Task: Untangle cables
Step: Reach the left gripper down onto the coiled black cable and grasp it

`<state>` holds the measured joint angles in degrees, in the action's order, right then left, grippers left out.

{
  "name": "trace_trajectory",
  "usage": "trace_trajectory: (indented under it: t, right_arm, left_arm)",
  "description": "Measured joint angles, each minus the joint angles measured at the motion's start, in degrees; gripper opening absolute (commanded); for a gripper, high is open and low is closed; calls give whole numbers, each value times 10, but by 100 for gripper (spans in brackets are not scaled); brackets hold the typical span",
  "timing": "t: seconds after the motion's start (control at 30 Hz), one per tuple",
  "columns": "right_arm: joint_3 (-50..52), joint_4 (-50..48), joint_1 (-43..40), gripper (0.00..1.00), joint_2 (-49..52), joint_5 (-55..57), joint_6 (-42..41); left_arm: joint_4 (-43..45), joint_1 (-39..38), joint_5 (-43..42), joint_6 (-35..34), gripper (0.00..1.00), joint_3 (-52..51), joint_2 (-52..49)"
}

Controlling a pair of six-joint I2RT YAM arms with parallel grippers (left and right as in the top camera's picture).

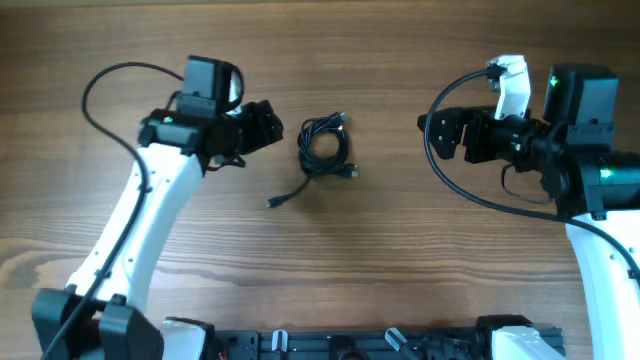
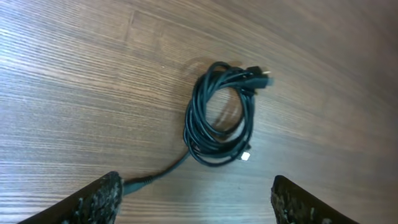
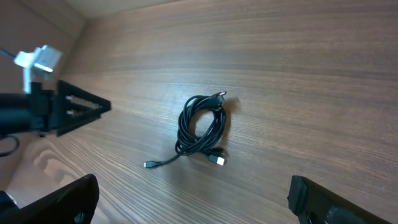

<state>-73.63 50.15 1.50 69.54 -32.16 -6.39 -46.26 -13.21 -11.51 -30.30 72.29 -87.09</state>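
Note:
The cables (image 1: 325, 148) lie as one small black coil on the wooden table between my two arms. A loose tail runs from the coil toward the front left and ends in a small plug (image 1: 272, 203). My left gripper (image 1: 272, 125) hovers just left of the coil, open with nothing between its fingers. In the left wrist view the cables (image 2: 236, 78) lie ahead of the left gripper (image 2: 196, 186), and the tail's plug (image 2: 134, 182) lies close by its left finger. My right gripper (image 1: 430, 135) stands open well to the right of the coil. In the right wrist view the cables (image 3: 211, 104) lie far ahead of the right gripper (image 3: 194, 190).
The wooden table (image 1: 330, 270) stretches around the coil. Both arm bases and a black rail (image 1: 380, 345) sit at the front edge. The left arm's gripper (image 3: 74, 106) shows at the left of the right wrist view. Thick black wires (image 1: 450, 170) loop off the arms.

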Motion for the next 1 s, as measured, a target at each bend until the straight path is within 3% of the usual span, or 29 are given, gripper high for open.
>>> trace_trajectory:
  t: [0.23,0.57,1.0]
  right_arm:
    - [0,1,0,100,0,0,-9]
    - [0,10,0,100,0,0,-11]
    - [0,17,0,100,0,0,-11]
  left_arm:
    - [61,-48,58,-67,60,0,-75]
    - [114,-98,109,-144,48,0,-167]
    - [151,-115,121,-164,38,0,-230]
